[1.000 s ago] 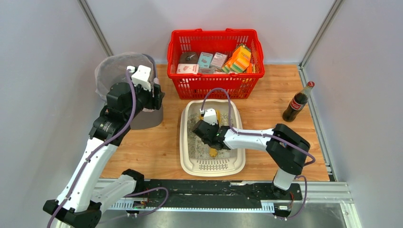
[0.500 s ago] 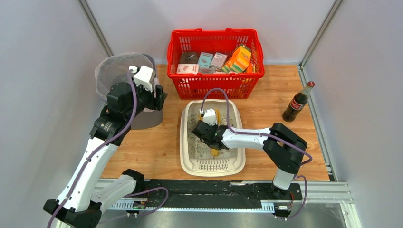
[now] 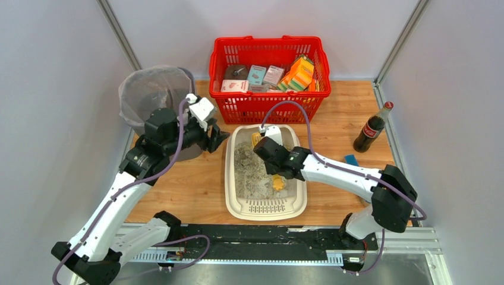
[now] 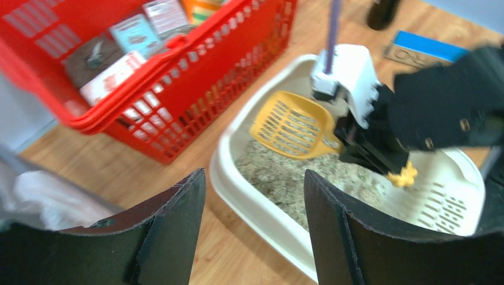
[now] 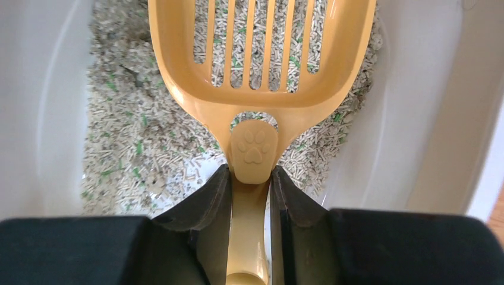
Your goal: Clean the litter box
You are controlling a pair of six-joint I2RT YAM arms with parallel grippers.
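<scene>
The cream-white litter box lies mid-table with grey-white granules and a slotted grate at its near end. A yellow slotted scoop is held over the granules at the far end of the box; its handle sits between the fingers of my right gripper, which is shut on it. From above, the right gripper is over the box's far half, and the scoop head pokes out beyond it. My left gripper hovers open and empty just left of the box's far-left rim.
A red mesh basket full of packets stands behind the box. A grey bin with a clear bag stands at the back left. A cola bottle and a small blue item are at the right.
The left gripper swung from over the bin rightwards to the litter box's edge. The right gripper closed on the scoop handle and lifted it; its elbow swung right.
</scene>
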